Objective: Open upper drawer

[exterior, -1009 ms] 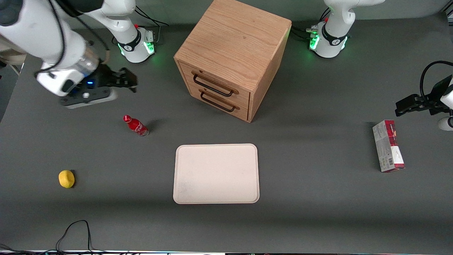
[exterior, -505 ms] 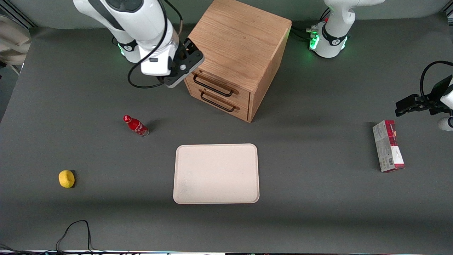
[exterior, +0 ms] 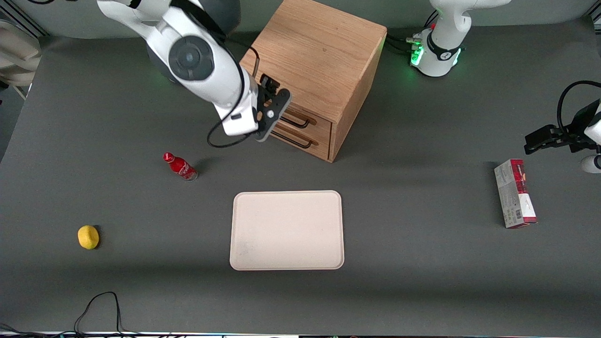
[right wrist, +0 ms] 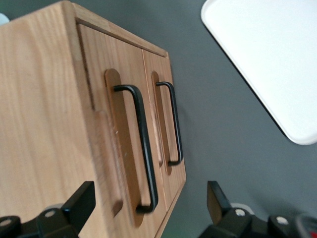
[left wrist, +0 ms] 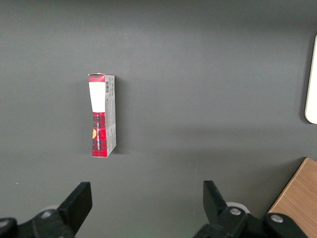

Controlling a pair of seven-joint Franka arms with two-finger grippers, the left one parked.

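The light oak cabinet stands at the back middle of the table. Its upper drawer is closed, and my arm covers most of its black wire handle. The matching lower drawer sits under it, also closed. My right gripper hovers just in front of the upper drawer, fingers open and holding nothing. In the right wrist view the upper drawer and its handle lie between my open fingers, with the gripper near the handle's end and not touching it. The lower handle is beside it.
A white tray lies nearer the front camera than the cabinet. A red bottle and a yellow round object lie toward the working arm's end. A red and grey box lies toward the parked arm's end and shows in the left wrist view.
My right arm has swung from the working arm's end of the table to the cabinet, and the gripper has come down in front of the upper drawer. The drawers have not moved.
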